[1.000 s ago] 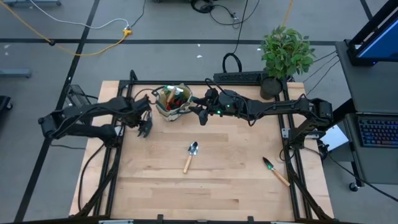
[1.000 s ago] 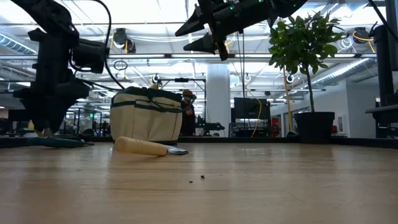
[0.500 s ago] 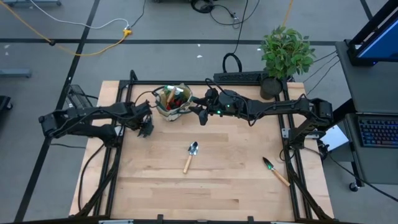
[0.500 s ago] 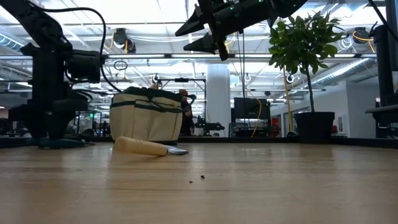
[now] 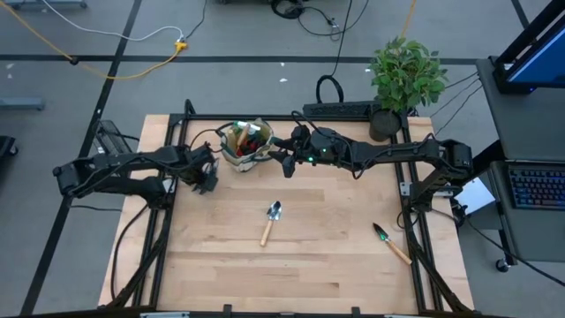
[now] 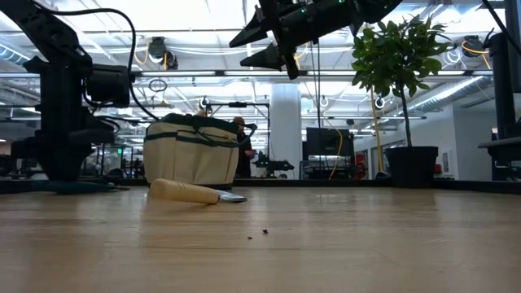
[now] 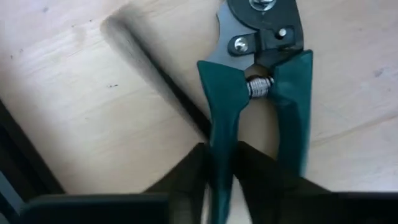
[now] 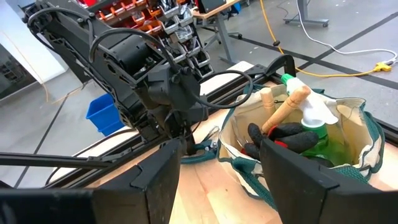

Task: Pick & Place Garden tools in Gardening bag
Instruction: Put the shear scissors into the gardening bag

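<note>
Your left gripper [image 7: 219, 180] is down on the tabletop [image 5: 300, 265] left of the gardening bag [image 5: 246, 146], jaws clamped on one green handle of the pruning shears [image 7: 258, 74]. Confirm the pinch holds, lift straight, then carry over the bag. Right gripper [image 8: 217, 162] hovers beside the bag, jaws apart.

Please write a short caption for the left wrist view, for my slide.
Left gripper fingers closed on one green handle of the shears lying on the table.
</note>
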